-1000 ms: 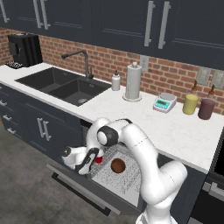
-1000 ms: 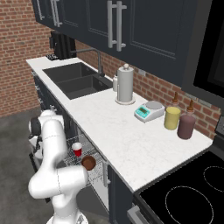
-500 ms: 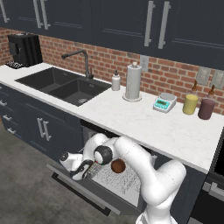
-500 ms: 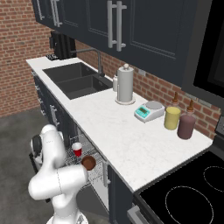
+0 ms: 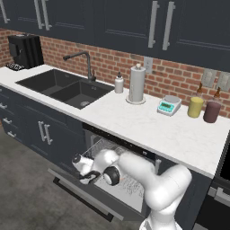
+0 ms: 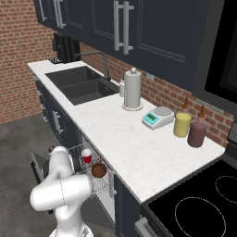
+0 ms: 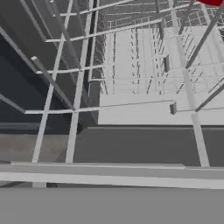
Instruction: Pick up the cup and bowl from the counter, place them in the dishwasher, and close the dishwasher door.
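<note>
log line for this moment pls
stage: door closing pending | small red cup and dark brown bowl: in white wire rack | dishwasher door: open | gripper: open

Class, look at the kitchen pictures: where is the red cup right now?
In the right base view the cup stands upright in the dishwasher's wire rack, below the counter edge, just left of the bowl.

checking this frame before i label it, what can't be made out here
- Claw, left base view: the arm's own wrist covers its fingertips, so the gap is unreadable.
- Red cup, hand view: cut off by the top edge.
- Dishwasher door, right base view: mostly behind the arm.
- Kitchen scale display: too small to read.
</note>
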